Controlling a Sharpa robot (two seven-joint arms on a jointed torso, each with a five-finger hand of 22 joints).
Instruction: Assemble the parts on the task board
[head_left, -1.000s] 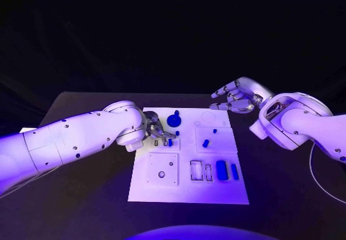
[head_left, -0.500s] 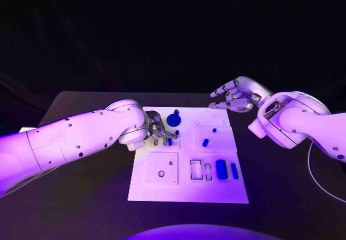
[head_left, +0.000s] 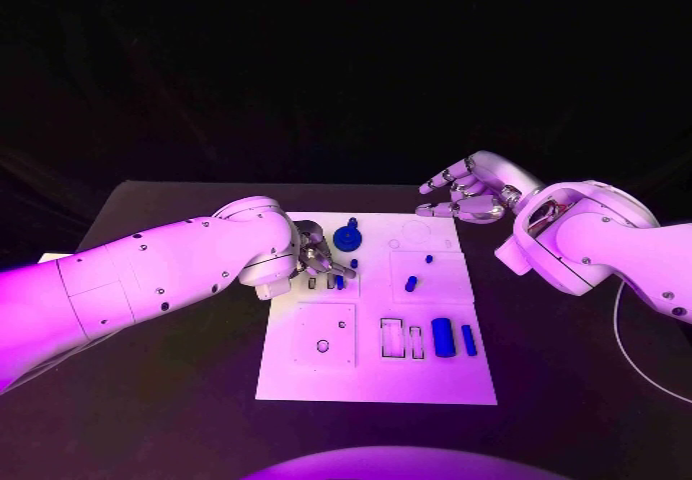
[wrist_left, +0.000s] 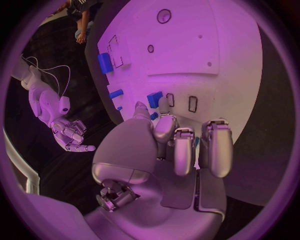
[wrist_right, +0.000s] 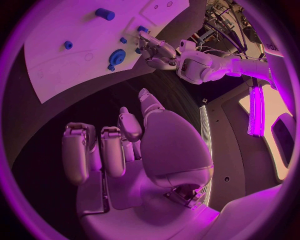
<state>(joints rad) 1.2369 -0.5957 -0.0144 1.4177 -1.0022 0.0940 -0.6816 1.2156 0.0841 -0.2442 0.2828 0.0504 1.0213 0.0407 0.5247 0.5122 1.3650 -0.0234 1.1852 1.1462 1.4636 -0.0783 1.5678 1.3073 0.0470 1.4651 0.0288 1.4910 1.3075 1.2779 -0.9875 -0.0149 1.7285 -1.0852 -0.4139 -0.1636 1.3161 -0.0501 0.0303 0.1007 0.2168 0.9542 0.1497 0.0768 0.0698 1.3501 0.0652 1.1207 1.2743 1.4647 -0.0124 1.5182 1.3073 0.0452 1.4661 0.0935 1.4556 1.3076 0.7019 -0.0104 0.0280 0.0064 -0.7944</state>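
The white task board (head_left: 378, 372) lies mid-table. My left hand (head_left: 317, 262) hangs over the board's far left section, fingers curled down. Its thumb and a fingertip (wrist_left: 164, 120) hover above a small blue block (wrist_left: 154, 99) standing beside two empty slots (wrist_left: 192, 103); in the head view that block (head_left: 340, 283) is next to the fingers. My right hand (head_left: 464, 197) hovers off the board's far right corner, fingers loosely bent and apart, holding nothing. The right wrist view has the left hand (wrist_right: 156, 50) over the board (wrist_right: 69, 70).
On the board are a round blue gear (head_left: 348, 240), a small peg (head_left: 428, 261), a short blue piece (head_left: 411, 285), a wide blue block (head_left: 443, 338) and a thin bar (head_left: 469, 342). Empty slots (head_left: 391, 338) sit beside them. Black table (head_left: 173, 400) surrounds the board.
My left arm has shifted slightly while its hand stays at the same slots. The right hand has not moved.
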